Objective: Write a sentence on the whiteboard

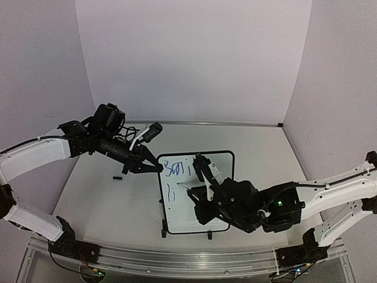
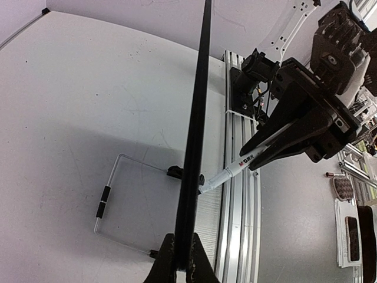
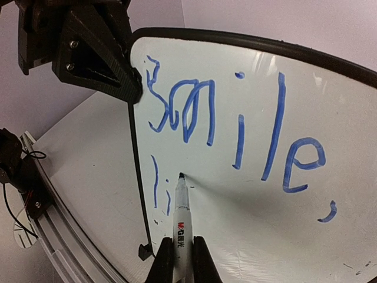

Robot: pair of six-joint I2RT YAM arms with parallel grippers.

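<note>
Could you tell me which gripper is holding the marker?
The right gripper: its fingers clamp the white marker pen, while the left gripper clamps the edge of the black-framed whiteboard.

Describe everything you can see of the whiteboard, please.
The whiteboard is a small portrait rectangle, glossy white, with a thin black rounded frame and two black feet at its near edge. It sits on the table. Blue writing reads "Smile," with "li" begun below. The left claw pinches its far left corner. The marker in the right claw touches its surface.
</note>
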